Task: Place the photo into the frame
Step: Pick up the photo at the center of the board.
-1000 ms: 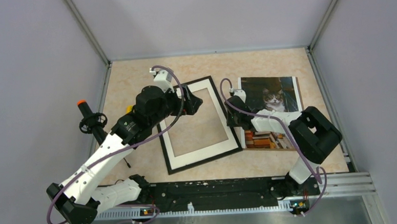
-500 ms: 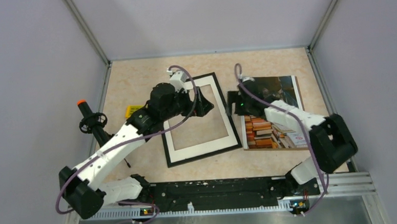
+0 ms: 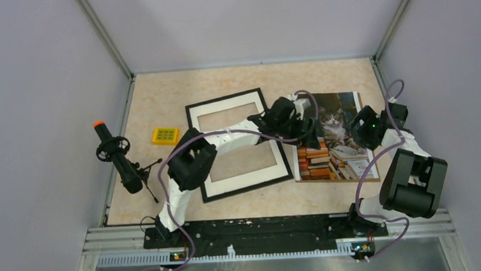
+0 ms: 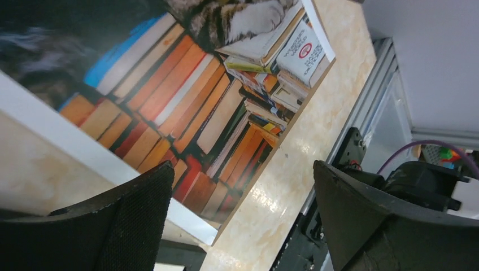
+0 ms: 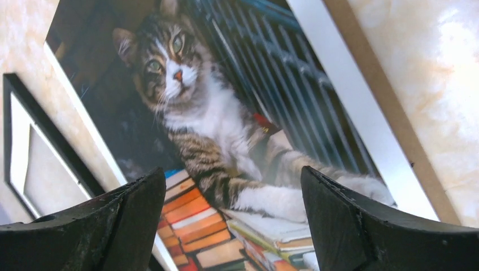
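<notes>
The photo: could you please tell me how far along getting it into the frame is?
Nothing is finished yet. The photo lies face up beside the frame, which is empty. In hand: the left gripper and right gripper both hover open over the photo, gripping nothing. Left: grasp the photo, carry it over and seat it in the frame.

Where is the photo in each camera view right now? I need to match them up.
Top external: photo right of centre, lying beside the frame.
Left wrist: photo fills the upper left, books showing.
Right wrist: photo fills the middle, cat's face upper left.
Shared landmark: the printed stack of orange books.
</notes>
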### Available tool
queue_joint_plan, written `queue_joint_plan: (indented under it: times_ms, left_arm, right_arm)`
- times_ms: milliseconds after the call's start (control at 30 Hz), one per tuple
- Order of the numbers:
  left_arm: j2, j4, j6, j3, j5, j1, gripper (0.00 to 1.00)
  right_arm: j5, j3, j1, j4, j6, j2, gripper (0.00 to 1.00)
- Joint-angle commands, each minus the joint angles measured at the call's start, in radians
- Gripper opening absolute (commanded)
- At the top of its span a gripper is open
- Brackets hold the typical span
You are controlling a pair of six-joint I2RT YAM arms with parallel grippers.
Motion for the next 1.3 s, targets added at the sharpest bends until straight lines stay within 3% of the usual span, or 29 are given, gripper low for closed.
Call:
queue_joint_plan:
  times_ms: [0, 233, 400, 900, 1033, 1267]
  left_arm:
    - [0.064, -0.086, 0.077, 0.130, -0.039, -0.028, 0.95]
    - [0.085, -0.124, 0.073, 0.113, -0.283, -0.028, 0.98]
    - [0.095, -0.122, -0.007, 0.075, -0.357, -0.025, 0.98]
    - [0.200, -0.114, -0.294, 0.067, -0.308, -0.009, 0.98]
    - [0.205, -0.036, -0.355, 0.044, -0.192, 0.008, 0.98]
    - [0.110, 0.252, -0.413, -0.104, -0.056, 0.057, 0.98]
  right_arm:
    - [-0.151, 0.001, -0.018, 0.014, -0.027, -0.032, 0.87]
    - [-0.067, -0.055, -0.011, -0.034, -0.072, -0.017, 0.84]
    - [-0.033, -0.120, -0.009, 0.016, -0.035, -0.020, 0.82]
    - [-0.034, -0.159, -0.009, 0.059, -0.034, 0.024, 0.80]
    - [-0.047, -0.174, -0.009, 0.078, -0.026, 0.037, 0.80]
    - [-0.079, -0.204, -0.008, 0.122, -0.018, 0.072, 0.79]
